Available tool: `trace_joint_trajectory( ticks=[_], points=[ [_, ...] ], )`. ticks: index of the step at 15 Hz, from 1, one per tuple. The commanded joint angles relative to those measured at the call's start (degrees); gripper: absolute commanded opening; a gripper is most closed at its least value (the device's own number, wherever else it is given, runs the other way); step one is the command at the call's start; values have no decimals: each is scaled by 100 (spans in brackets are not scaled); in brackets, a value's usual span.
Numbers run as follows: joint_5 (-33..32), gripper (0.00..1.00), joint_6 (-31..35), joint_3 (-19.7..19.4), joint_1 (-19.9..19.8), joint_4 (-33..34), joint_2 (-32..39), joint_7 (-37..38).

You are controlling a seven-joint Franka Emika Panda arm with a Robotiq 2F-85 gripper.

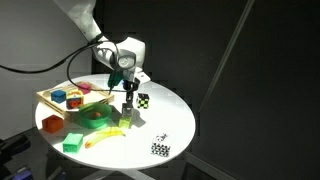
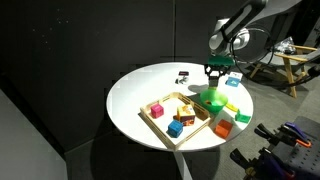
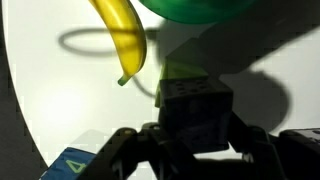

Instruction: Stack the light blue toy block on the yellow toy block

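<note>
In the wrist view my gripper [image 3: 195,135] is shut on a small dark cube. A pale yellow edge of the yellow toy block [image 3: 182,72] shows just beyond it, so the held cube is right over the yellow one. I cannot tell whether they touch. In both exterior views the gripper [image 1: 128,100] [image 2: 213,78] points straight down beside the green bowl [image 1: 97,118] [image 2: 212,100], with the yellow block [image 1: 124,121] under it.
A yellow banana [image 3: 122,40] [image 1: 105,136] lies next to the green bowl. A wooden tray [image 1: 48,97] [image 2: 165,129] holds several coloured blocks. Checkered cubes [image 1: 143,99] [image 1: 160,150] sit near the table edge. An orange block [image 1: 52,124], a green block [image 1: 72,145] and a teal block [image 2: 233,82] lie loose.
</note>
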Motion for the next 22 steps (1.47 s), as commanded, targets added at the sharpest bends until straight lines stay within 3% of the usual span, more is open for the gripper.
trace_joint_trajectory(
  ticks=[1, 13, 15, 17, 20, 22],
  points=[
    [129, 31, -220, -4, -2, 199, 73, -33],
    [120, 31, -219, -9, 0, 236, 152, -49],
    [116, 81, -225, -11, 2, 238, 155, -50],
    [109, 81, -229, -12, 2, 235, 156, -59],
    [107, 99, -228, -9, 0, 224, 146, -75],
    [105, 100, -227, -6, -2, 204, 120, -94]
  ],
)
